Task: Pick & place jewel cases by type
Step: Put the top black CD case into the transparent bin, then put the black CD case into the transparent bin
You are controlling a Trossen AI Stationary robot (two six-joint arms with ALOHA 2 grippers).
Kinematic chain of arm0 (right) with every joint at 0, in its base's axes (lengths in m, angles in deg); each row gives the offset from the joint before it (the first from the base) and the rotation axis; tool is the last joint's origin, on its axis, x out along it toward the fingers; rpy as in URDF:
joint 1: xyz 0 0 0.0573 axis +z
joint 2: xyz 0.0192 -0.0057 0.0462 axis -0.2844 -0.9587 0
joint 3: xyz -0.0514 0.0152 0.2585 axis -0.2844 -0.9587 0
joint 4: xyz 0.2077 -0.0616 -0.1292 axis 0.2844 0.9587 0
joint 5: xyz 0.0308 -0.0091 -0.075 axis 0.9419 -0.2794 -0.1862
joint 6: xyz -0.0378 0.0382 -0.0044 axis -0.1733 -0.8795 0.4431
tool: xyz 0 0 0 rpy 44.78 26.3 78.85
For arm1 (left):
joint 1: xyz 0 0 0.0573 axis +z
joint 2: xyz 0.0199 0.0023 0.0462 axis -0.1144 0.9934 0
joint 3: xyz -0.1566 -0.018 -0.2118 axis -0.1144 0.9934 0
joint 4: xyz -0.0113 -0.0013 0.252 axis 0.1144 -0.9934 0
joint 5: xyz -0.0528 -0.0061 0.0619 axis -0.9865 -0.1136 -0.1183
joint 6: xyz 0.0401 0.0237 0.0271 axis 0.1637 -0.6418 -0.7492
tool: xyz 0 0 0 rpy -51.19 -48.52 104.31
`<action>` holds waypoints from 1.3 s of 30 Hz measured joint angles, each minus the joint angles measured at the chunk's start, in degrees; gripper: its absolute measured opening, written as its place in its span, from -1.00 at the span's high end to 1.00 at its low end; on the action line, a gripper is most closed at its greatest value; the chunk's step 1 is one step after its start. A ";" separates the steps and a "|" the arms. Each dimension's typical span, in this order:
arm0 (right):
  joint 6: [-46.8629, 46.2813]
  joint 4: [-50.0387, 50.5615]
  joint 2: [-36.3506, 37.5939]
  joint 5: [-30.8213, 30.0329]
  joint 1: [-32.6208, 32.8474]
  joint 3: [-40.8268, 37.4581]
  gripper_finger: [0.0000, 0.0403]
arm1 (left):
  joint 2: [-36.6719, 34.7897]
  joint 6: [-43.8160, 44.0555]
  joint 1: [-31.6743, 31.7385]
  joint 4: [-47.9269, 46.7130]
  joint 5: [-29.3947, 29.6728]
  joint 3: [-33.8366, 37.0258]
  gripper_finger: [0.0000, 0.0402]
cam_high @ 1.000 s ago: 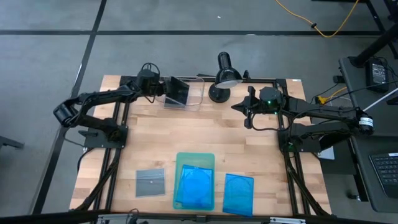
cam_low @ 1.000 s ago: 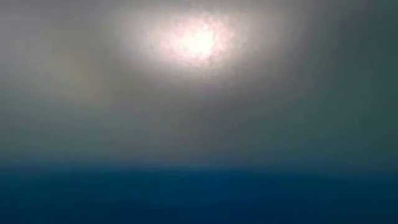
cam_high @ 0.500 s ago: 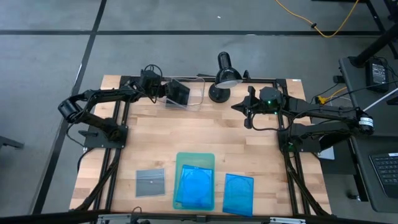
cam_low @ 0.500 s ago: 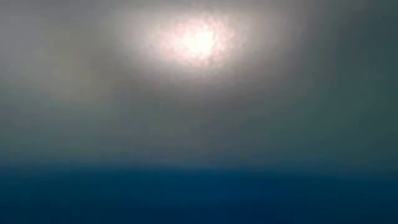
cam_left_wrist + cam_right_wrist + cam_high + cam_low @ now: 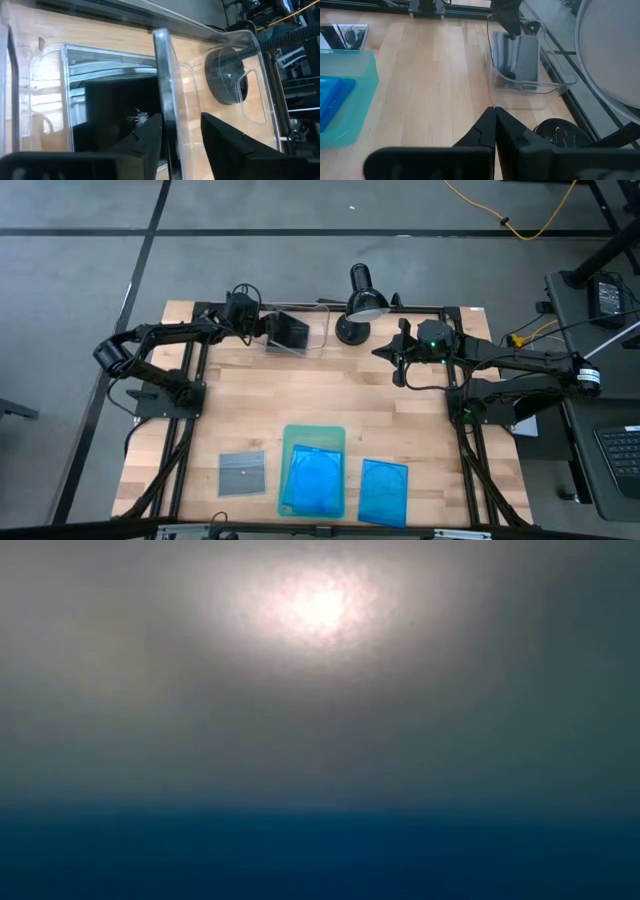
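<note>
A dark jewel case (image 5: 162, 95) stands edge-on between the left claw's opening fingers inside the clear bin (image 5: 318, 332); another (image 5: 107, 107) stands beside it. The right claw (image 5: 495, 127), fingers together, waits aside. One grey case (image 5: 242, 474) and the blue cases (image 5: 383, 490) (one in the pale-green tray (image 5: 313, 433)) lie well apart, seemingly unsorted.

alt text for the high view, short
Left gripper releases a dark jewel case in the clear bin at the table's far edge; right gripper waits nearby. Near edge: grey case, blue case, another in the pale-green tray.

2 blue cases (image 5: 383, 489), 2 dark cases (image 5: 242, 473)
</note>
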 joint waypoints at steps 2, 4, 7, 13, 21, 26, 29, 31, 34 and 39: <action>0.00 0.00 0.00 0.00 0.00 0.00 0.97 | -0.10 -0.43 0.00 -0.43 -0.06 -0.10 0.29; 0.00 0.02 0.00 0.00 0.00 0.00 0.97 | -0.21 -0.81 0.00 -0.76 -0.06 -0.14 0.23; 0.00 0.02 0.00 0.00 0.00 0.00 0.97 | -0.81 -1.01 0.00 -2.08 0.79 -0.18 0.18; 0.13 0.04 0.00 0.00 0.00 0.00 0.97 | -4.14 -0.79 0.02 -3.52 3.33 0.14 0.17; 1.40 0.02 0.00 0.00 0.01 0.00 0.97 | -11.59 0.92 -0.23 -3.29 3.22 0.11 0.17; 1.53 0.04 0.00 0.00 0.01 0.00 0.97 | -19.06 1.94 -1.73 -2.95 3.19 0.11 0.17; 1.53 0.02 0.00 0.00 0.00 0.00 0.97 | -23.97 2.61 -3.63 -2.72 3.13 0.09 0.17; 1.58 0.02 0.00 0.00 0.00 0.00 0.97 | -27.11 3.30 -5.45 -2.73 3.14 0.08 0.17; 1.75 0.02 0.00 0.04 0.01 0.00 0.97 | -31.34 3.93 -9.17 -2.74 3.09 0.07 0.17; 1.75 0.02 0.00 1.22 0.02 0.00 0.97 | -36.32 5.67 -17.54 -3.19 3.20 0.05 0.17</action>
